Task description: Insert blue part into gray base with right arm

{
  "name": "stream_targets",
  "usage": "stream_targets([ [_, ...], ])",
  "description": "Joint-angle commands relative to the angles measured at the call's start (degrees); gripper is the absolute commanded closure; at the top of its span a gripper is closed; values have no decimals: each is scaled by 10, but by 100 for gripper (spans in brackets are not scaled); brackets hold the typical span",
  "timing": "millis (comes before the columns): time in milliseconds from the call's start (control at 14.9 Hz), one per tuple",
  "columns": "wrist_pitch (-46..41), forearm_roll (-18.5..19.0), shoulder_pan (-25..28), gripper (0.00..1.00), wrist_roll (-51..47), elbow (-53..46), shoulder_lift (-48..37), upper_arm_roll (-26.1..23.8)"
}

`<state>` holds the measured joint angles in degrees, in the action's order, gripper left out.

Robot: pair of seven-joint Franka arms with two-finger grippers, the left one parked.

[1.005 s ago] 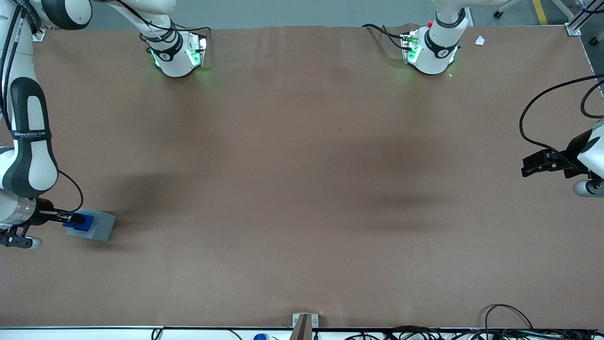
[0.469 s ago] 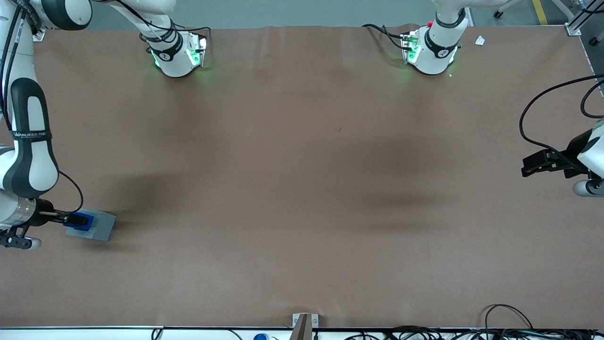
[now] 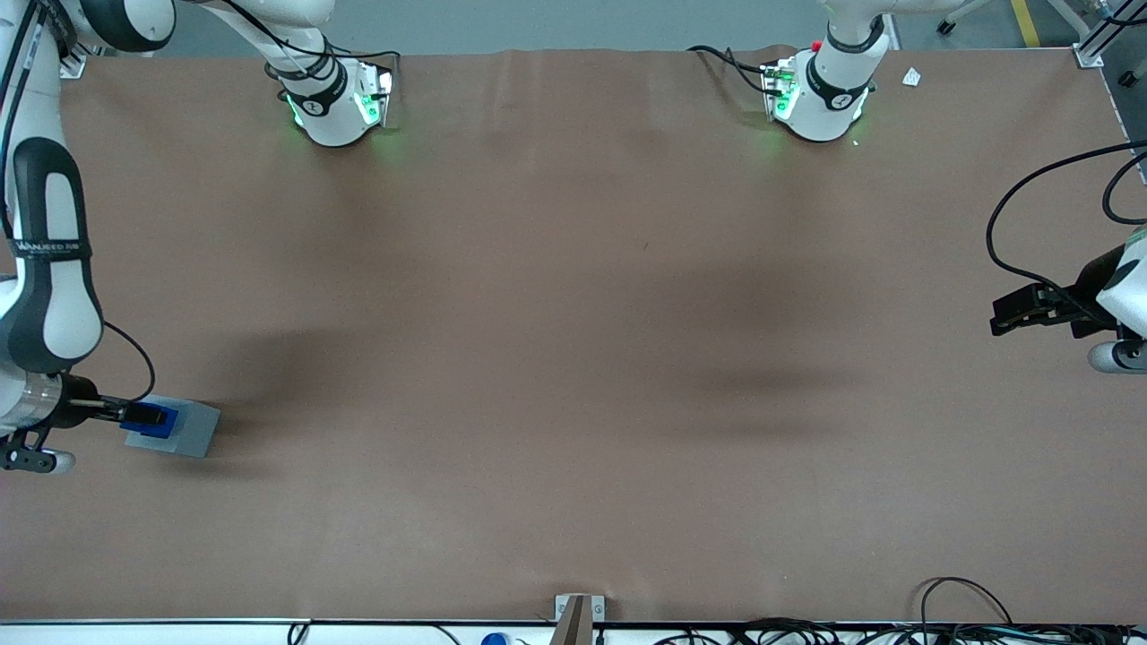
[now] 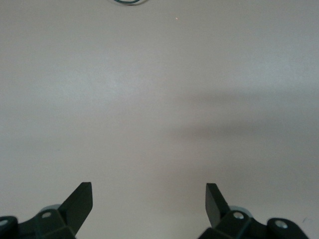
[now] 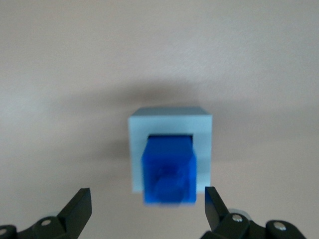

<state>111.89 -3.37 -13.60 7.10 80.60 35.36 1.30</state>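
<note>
The blue part stands in the socket of the gray base, its upper half sticking out above the base's top face. My right arm's gripper hovers above it, open, one finger on each side and neither touching the blue part. In the front view the gray base rests on the table at the working arm's end, with the blue part on it and the gripper right over that part.
Brown table covering spreads all around the base. The two arm pedestals stand along the table edge farthest from the front camera. Cables lie along the nearest edge.
The blue part has not moved on the gray base. The right arm's forearm has risen slightly.
</note>
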Motion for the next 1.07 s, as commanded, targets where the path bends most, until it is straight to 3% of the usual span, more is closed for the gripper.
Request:
stream_targets([
  [0, -60, 0, 23, 0, -7, 13, -80, -1],
  [268, -122, 6, 54, 0, -15, 11, -167, 0],
  [603, -189, 43, 113, 0, -87, 11, -283, -2],
  [1005, -246, 53, 125, 0, -94, 87, -392, -4],
])
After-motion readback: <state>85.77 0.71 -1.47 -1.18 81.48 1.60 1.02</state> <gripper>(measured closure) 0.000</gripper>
